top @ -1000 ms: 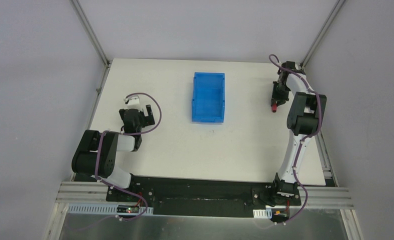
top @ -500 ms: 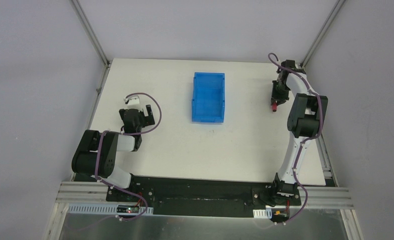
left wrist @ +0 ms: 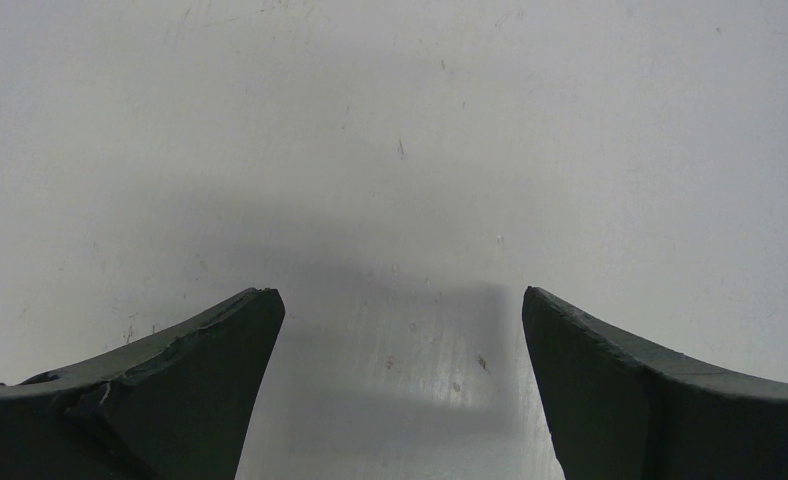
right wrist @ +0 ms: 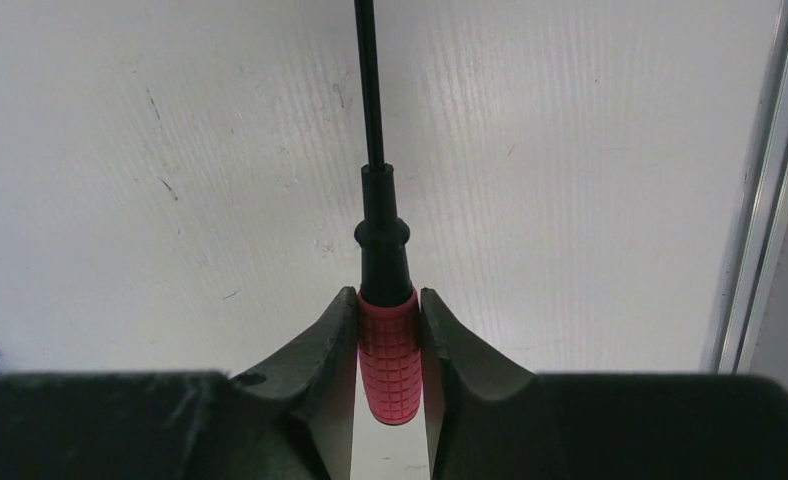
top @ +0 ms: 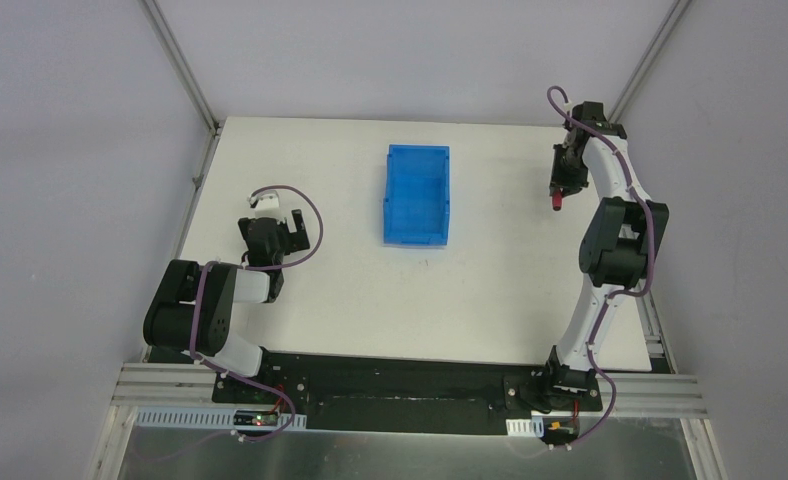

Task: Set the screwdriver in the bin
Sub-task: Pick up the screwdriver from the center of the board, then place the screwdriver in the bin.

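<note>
Right gripper [right wrist: 388, 305], upper right overhead, is pinching the screwdriver [right wrist: 382, 235] by its ribbed red handle, jaws nearly closed; it is probably handling light and stiff.

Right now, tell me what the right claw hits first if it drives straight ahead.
Probably the bare white table; nothing else lies ahead. The screwdriver clamped in the right claw juts forward, so its shaft would touch before the claw does. Depth is unclear.

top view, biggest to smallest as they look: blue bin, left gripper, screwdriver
1. blue bin
2. left gripper
3. screwdriver, smallest by far; only its red handle is clear here, the thin shaft cannot be made out
</note>
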`<state>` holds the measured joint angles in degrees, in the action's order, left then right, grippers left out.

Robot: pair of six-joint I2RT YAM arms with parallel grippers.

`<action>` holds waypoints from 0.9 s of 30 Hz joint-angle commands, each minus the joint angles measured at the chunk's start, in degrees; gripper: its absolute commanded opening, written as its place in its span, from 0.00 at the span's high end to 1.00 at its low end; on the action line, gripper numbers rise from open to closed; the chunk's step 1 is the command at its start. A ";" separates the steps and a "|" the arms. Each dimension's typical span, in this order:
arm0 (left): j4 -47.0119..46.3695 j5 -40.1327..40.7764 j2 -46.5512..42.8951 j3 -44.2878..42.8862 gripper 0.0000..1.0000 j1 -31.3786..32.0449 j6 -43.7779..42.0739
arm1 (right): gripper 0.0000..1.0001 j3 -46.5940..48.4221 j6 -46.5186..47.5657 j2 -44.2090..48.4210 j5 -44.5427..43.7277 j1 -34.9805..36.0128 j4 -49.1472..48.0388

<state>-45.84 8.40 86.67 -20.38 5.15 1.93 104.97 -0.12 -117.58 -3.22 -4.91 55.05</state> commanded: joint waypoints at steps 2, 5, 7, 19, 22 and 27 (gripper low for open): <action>-1.44 -0.58 -0.45 -0.90 0.01 -0.31 -0.35 | 0.86 4.57 -2.16 4.96 -1.50 1.14 4.03; -1.42 -0.58 -0.45 -0.93 0.01 -0.31 -0.35 | 0.86 5.66 -3.04 5.46 -1.41 1.51 5.16; -1.44 -0.58 -0.45 -0.89 0.01 -0.31 -0.35 | 0.86 6.55 -3.51 5.67 -0.87 1.91 6.17; -1.44 -0.57 -0.45 -0.90 0.01 -0.31 -0.35 | 0.85 10.49 -9.31 8.87 -0.47 7.30 9.82; -1.45 -0.58 -0.45 -0.89 0.01 -0.31 -0.35 | 0.85 10.64 -12.39 9.54 0.75 8.59 10.23; -1.45 -0.58 -0.45 -0.89 0.01 -0.31 -0.35 | 0.85 11.41 -15.16 10.40 1.32 13.12 9.73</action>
<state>-45.84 8.38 86.67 -20.38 5.15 1.93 113.23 -11.16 -111.18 -2.57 4.99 64.40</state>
